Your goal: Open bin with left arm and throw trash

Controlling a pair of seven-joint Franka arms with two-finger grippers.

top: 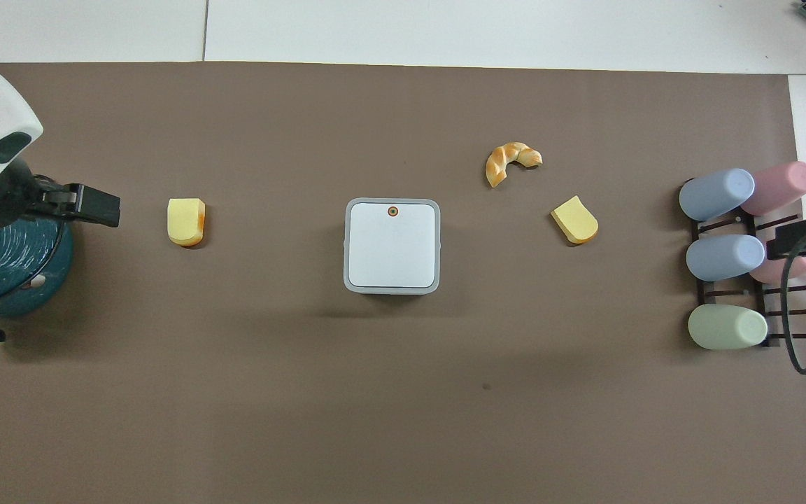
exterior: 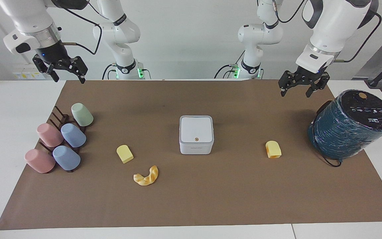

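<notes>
The bin [exterior: 196,134] [top: 392,244] is a small white square box with rounded corners and a grey rim. It stands upright in the middle of the brown mat, and its lid is closed flat. A tiny orange dot sits on the lid near the edge that is farther from the robots.

The trash is three toy food pieces lying on the mat, all apart from the bin. In the overhead view, one pale yellow block [exterior: 273,149] [top: 185,222] lies at 9 o'clock from the bin. The second pale yellow block [exterior: 124,154] [top: 575,220] lies at 3 o'clock. The golden twisted croissant [exterior: 146,176] [top: 510,162] lies at about 2 o'clock, near the second block.
</notes>
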